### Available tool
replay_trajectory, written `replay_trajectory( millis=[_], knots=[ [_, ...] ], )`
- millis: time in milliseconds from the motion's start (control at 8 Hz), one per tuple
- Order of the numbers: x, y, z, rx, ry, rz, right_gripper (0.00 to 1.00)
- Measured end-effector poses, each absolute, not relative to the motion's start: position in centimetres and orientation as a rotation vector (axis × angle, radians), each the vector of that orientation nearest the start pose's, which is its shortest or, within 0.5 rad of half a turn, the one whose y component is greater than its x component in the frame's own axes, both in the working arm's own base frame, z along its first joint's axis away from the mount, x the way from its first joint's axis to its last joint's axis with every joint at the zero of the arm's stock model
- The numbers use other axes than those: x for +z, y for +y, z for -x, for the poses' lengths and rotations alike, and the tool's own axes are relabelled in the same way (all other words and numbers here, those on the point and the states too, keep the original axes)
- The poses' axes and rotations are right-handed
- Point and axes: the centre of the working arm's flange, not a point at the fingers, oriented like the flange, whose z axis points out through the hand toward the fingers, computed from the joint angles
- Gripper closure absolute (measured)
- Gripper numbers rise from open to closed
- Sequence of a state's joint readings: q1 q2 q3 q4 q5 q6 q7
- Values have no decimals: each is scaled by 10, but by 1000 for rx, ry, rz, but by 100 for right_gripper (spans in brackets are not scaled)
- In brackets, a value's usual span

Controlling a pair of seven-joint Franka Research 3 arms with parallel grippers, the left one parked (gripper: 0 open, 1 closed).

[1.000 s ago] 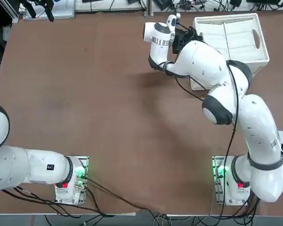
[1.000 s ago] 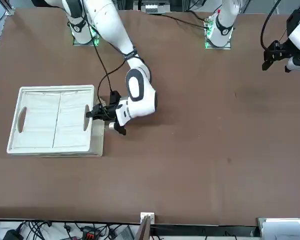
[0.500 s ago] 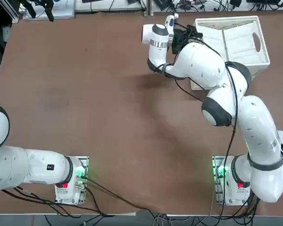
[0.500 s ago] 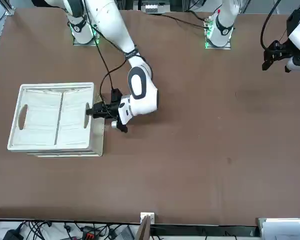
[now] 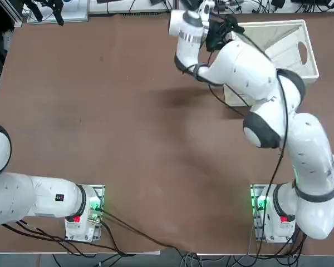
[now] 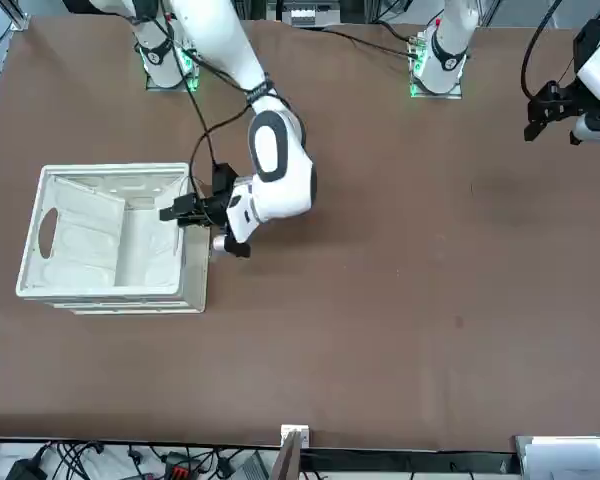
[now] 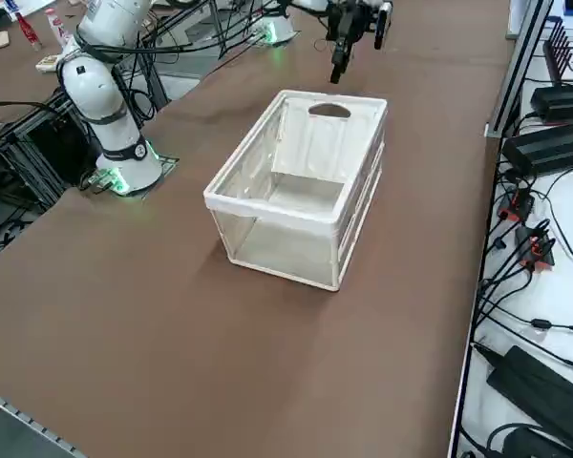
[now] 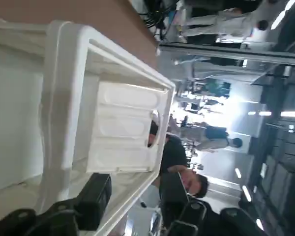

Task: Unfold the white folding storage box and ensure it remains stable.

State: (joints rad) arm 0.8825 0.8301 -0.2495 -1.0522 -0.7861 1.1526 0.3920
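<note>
Up close, the right gripper [image 6: 176,212] is open near the white folding storage box's [image 6: 110,240] rim; side camera shows raised walls.

My worktop is a broad brown matte table [image 5: 122,139]. Along its far edge in the overhead view runs a tangle of black cables [image 5: 239,6]. From the raised side view, black flat rectangular power bricks [image 7: 554,143] lie on a pale shelf just beside the table's edge, with more black leads and red connectors [image 7: 530,250] near them. Through my wrist camera I see people in dark clothes [image 8: 187,167] standing in the room beyond.
</note>
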Motion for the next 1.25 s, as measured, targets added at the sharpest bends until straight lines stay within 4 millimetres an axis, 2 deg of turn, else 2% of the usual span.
replay_trajectory(
  millis=[125, 250, 375, 500, 625, 750, 875, 1000, 1250],
  knots=[
    [400, 364, -587, -107, 190, -2085, 48],
    [431, 336, -602, -144, 184, -2265, 59],
    [462, 293, -620, -189, 204, -2453, 72],
    [482, 238, -637, -228, 242, -2638, 93],
    [487, 178, -650, -244, 253, -2816, 98],
    [475, 124, -656, -245, 210, -2980, 98],
    [449, 88, -655, -248, 130, -3111, 98],
    [418, 70, -647, -237, 47, -3199, 98],
    [370, 63, -622, -243, -92, -3308, 98]
  ],
)
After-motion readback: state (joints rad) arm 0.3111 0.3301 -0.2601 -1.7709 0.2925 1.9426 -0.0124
